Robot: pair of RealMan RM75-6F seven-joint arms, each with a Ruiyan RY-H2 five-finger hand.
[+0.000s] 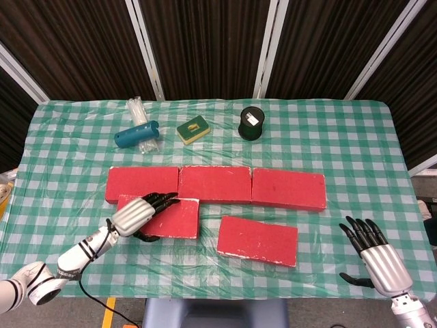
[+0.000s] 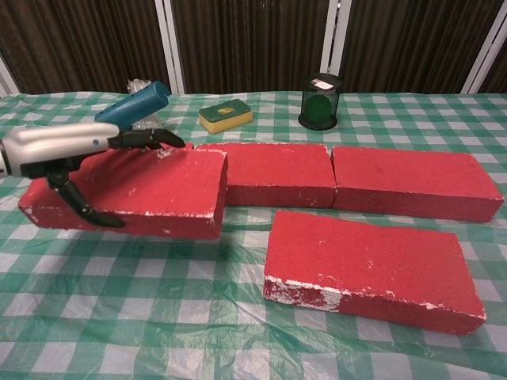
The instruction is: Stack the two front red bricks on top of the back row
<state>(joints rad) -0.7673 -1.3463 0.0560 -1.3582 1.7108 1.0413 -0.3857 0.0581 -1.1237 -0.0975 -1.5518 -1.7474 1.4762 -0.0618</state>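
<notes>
Behind the back row [image 1: 216, 185] of 3 red bricks, a blue cylinder [image 1: 136, 134], a sponge [image 1: 193, 130] and a dark canister [image 1: 251, 123] are seen. The left front brick [image 2: 135, 192] is gripped by the left hand [image 1: 136, 217], lifted clear of the table, its long axis left-right, overlapping the row's left brick. The right front brick [image 1: 257, 240] lies flat. The right hand [image 1: 374, 255] is held spread, holding nothing.
</notes>
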